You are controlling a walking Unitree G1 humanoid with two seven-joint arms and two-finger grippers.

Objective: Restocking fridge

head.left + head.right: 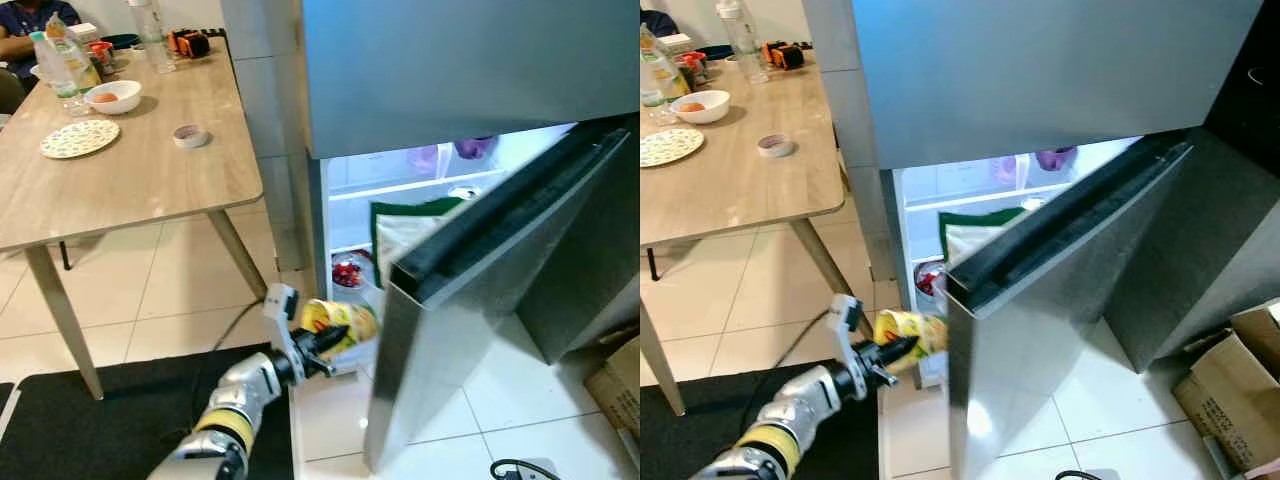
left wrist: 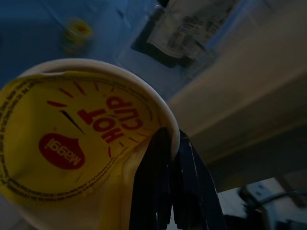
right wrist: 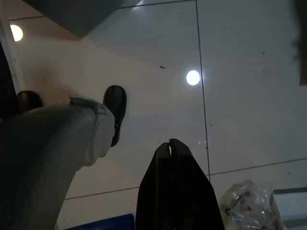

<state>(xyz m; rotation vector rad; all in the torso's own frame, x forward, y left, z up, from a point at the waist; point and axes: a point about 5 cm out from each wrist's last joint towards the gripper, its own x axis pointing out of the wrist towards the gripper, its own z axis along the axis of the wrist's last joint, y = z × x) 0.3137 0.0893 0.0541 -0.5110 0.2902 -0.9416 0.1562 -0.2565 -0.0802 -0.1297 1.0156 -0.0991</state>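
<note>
The left gripper is clenched on a yellow round noodle cup with a foil lid. The jaws pinch the rim of the cup, and in the left wrist view the lid with red letters faces the camera, with the black fingers pressed together over its edge. The cup is held tilted in the air, just in front of the lower opening of the grey steel fridge, beside the edge of the open grey fridge door. Inside the lit fridge there is a green and white bag on a shelf and a small container with red content below it.

The right gripper hangs over the white tiled floor, its jaws closed together and holding nothing.

To the left stands a light wooden surface with a white bowl, a patterned plate and a roll of tape.
</note>
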